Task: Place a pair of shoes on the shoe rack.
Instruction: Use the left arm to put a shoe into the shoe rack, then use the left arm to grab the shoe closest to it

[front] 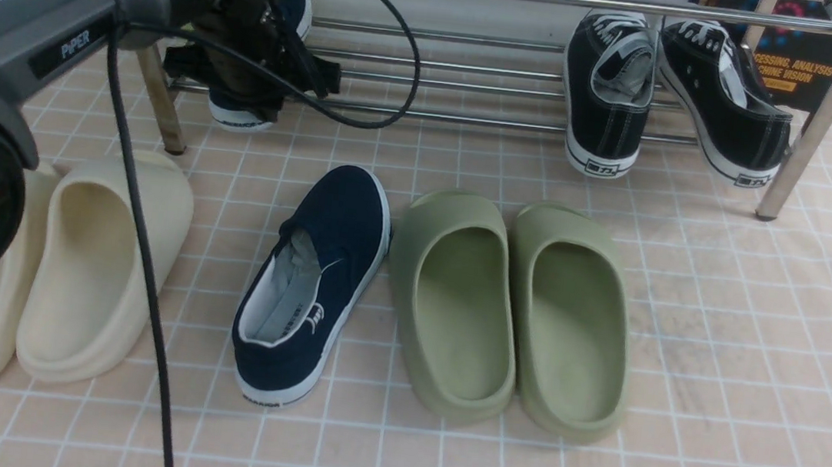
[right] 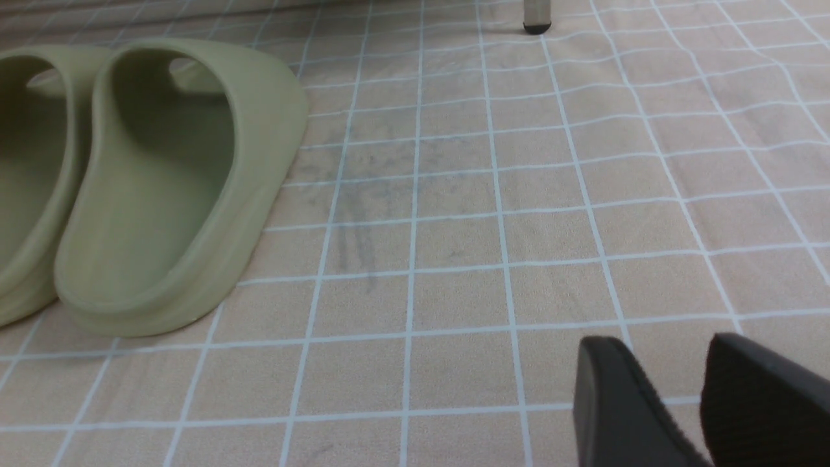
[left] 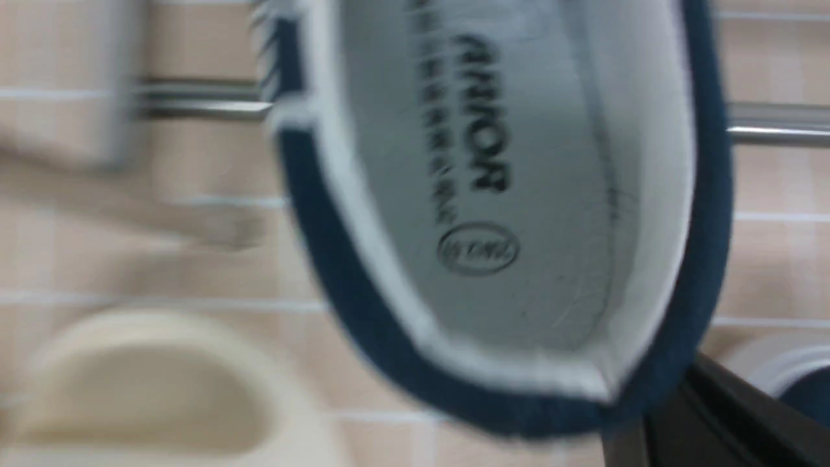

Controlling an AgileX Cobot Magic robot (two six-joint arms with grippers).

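Two navy slip-ons share the scene: one navy shoe (front: 239,116) sits at the left end of the chrome rack (front: 815,113), over its lower bars and largely hidden by the robot's left arm (front: 41,47), while its mate (front: 336,256) rests on the tiled floor (front: 721,420) in front, its toe toward the rack. The left gripper (left: 655,418) is pressed together right at the heel of the racked shoe; whether it pinches the fabric cannot be told. The right gripper (right: 664,350) hangs with its fingers spread above the tiles, nothing between them. Black sneakers (front: 607,107) occupy the rack's right end, near a dark book (front: 797,65). Green slides (front: 609,347) stand just beside the floor shoe on the right, and cream slides (front: 164,199) lie to its left, behind a hanging black cable (front: 145,236).
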